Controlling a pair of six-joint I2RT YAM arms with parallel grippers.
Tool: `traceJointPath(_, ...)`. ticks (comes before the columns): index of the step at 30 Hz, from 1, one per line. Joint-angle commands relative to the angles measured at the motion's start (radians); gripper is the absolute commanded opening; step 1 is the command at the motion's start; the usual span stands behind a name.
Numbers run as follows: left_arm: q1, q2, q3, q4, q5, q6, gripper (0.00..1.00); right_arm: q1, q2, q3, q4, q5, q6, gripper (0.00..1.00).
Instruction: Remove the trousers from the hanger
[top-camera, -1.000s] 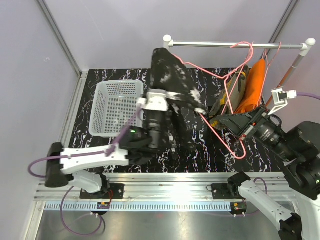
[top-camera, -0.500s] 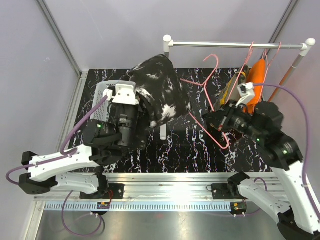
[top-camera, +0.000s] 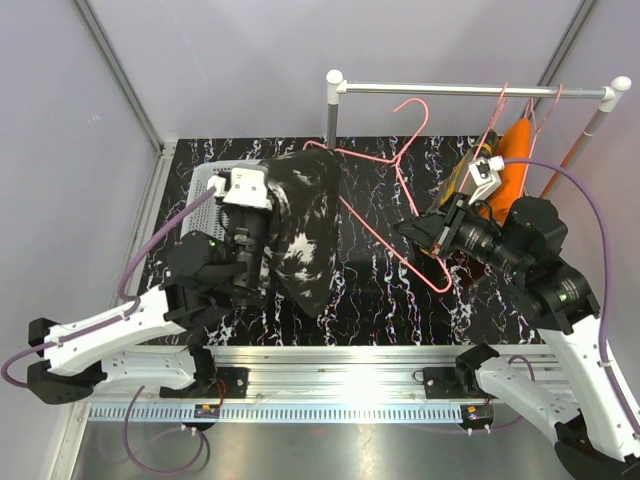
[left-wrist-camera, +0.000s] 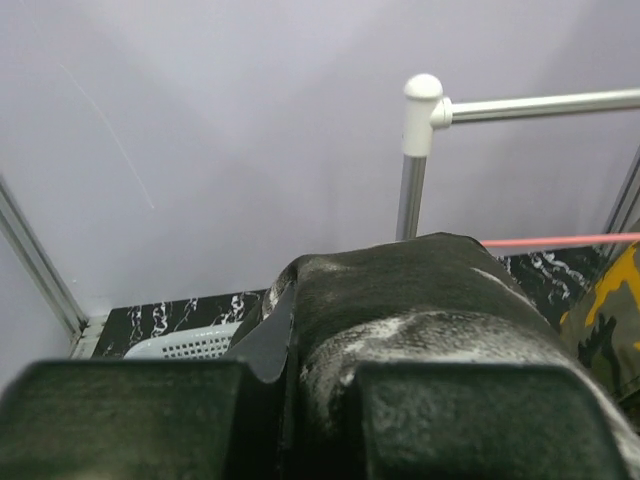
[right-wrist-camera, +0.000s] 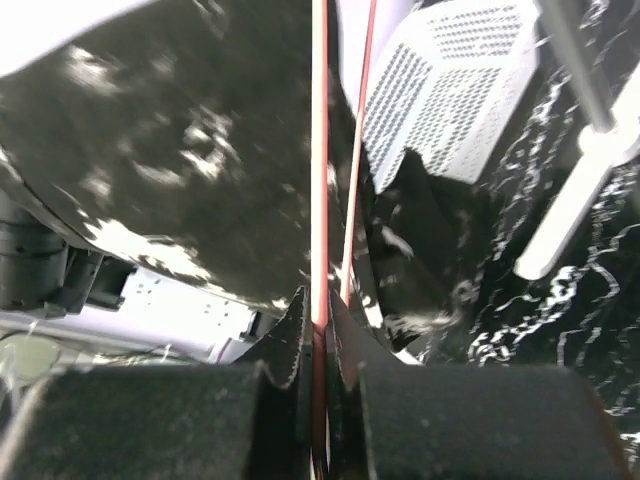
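Jaws of the left gripper (left-wrist-camera: 292, 400) are pressed onto the black white-splotched trousers (top-camera: 300, 230), held left of the rail (top-camera: 440, 89), seemingly so the cloth slides free; those of the right gripper (right-wrist-camera: 320, 395) are clamped on the pink hanger (right-wrist-camera: 320, 150) below the rail, likely bracing it.

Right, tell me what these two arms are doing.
The left hand grips the black, white-splotched trousers near the white plastic basket. The right hand pinches the pink wire hanger beside them; whether the cloth is fully off it is unclear. The olive camouflage trousers and plain orange trousers hang at the metal rail.
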Motion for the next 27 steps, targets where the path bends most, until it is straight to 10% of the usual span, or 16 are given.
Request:
traceJointPath(1,0.031,-0.006,0.047,0.043,0.008,-0.077,0.00,0.004,-0.002,0.060,-0.059,0.138,-0.072,0.00)
traceJointPath(12,0.273,0.057,0.395,-0.181,-0.118,-0.062,0.00,0.004,-0.039,0.121,-0.188,0.315,-0.190,0.00)
traceJointPath(27,1.011,0.529,1.235,-0.940,0.257,-0.537,0.00,0.004,-0.036,0.175,-0.251,0.369,-0.234,0.00)
